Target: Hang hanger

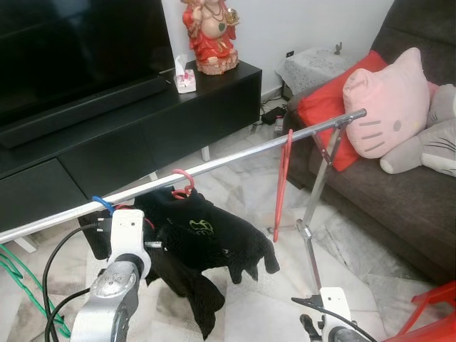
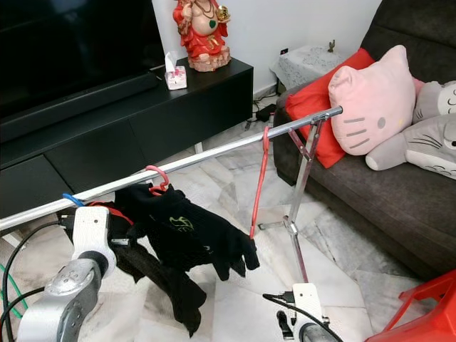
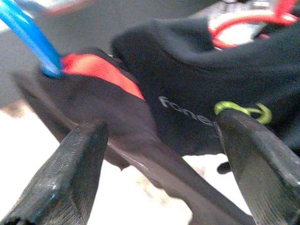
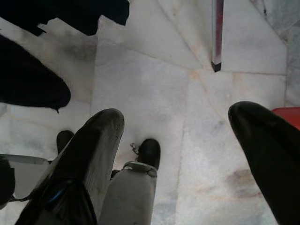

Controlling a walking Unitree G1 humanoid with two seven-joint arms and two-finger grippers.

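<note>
On the silver rail (image 1: 214,165), the red hanger (image 1: 183,182) with the black top (image 1: 206,239) is already hooked, so the job looks basically done. Left gripper (image 3: 159,154) sits spread wide right by the fabric, holding nothing; right gripper (image 4: 187,140) hangs low, also wide. Only backing off is left.

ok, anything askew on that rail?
Yes: the black garment hangs bunched and lopsided from its red hook on the rail, sleeves dangling. The left claw is open right beside it. The empty red hanger hangs straight.
</note>
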